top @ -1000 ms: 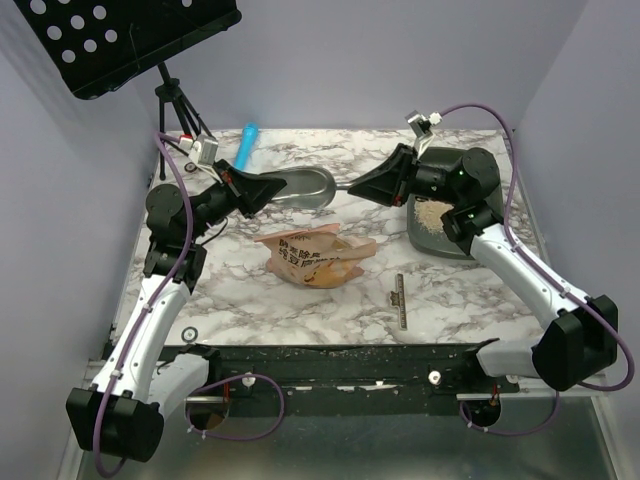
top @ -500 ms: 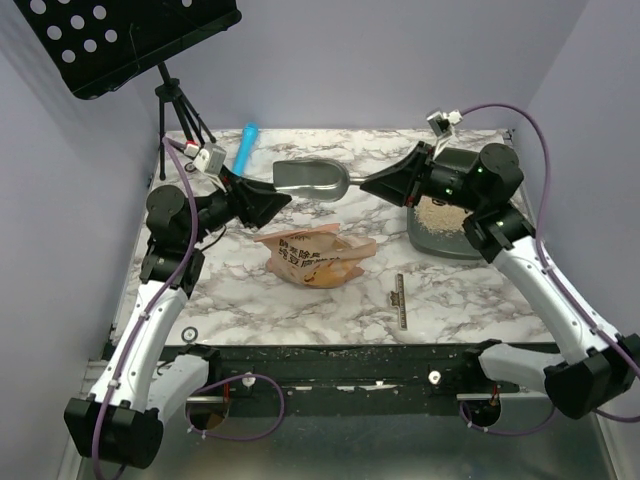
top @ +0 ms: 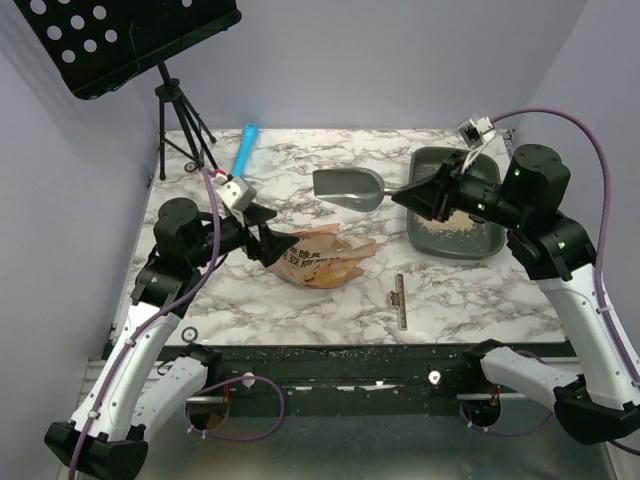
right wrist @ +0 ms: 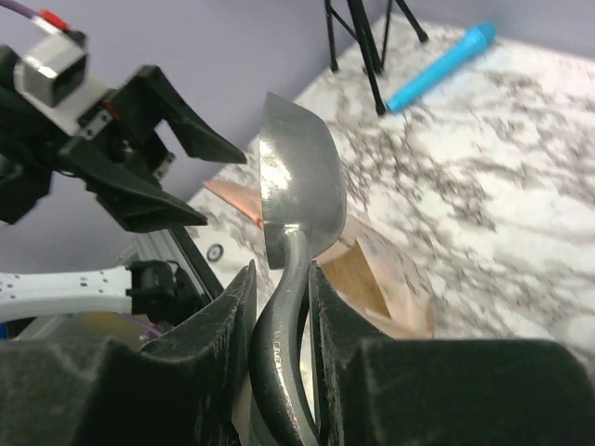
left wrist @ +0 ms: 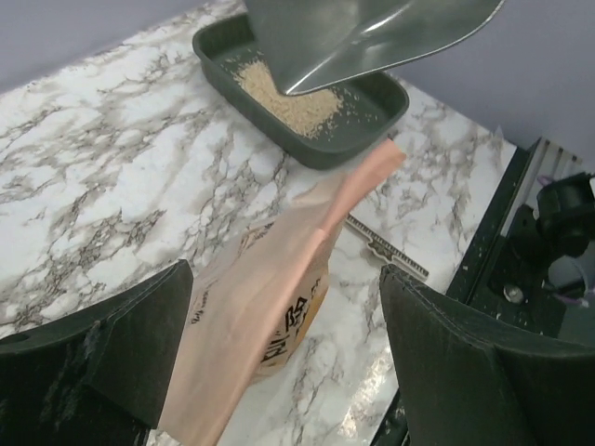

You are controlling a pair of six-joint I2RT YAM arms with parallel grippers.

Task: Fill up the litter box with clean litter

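**Top view.** At far R of marble table [top: 330,320]: litter box [top: 440,163], long side running away from arm bases. Inside: clean litter [top: 452,222], patchy pale layer, mostly in near half. Just L of box, held up off table: metal scoop [top: 347,188], gripped at handle by R gripper [top: 403,196], fingers pinched tight on it. Mid-table, standing upright: orange bag [top: 322,255]. L gripper [top: 278,238] right at bag's L end, spread wide, nothing clamped. Near bag, toward front edge: small ruler-like strip [top: 399,300]. Far L corner: blue stick [top: 245,147] and black music stand [top: 130,30] on tripod.

**L wrist view.** L gripper [left wrist: 288,372] fingers far apart at either side of frame, orange bag [left wrist: 270,307] between them, far end pointing toward box. Contact w/ fingers: cannot tell. Beyond bag: litter box [left wrist: 218,46] w/ clean litter [left wrist: 288,98] in it. Scoop bowl [left wrist: 372,37] up in front of box. Strip [left wrist: 390,249] beside bag.

**R wrist view.** R gripper [right wrist: 279,372] closed on scoop's curved handle, bowl [right wrist: 297,177] tilted on edge above bag [right wrist: 372,279]. Past bowl: L gripper [right wrist: 223,190], open. At far table edge: blue stick [right wrist: 442,67] and tripod legs.
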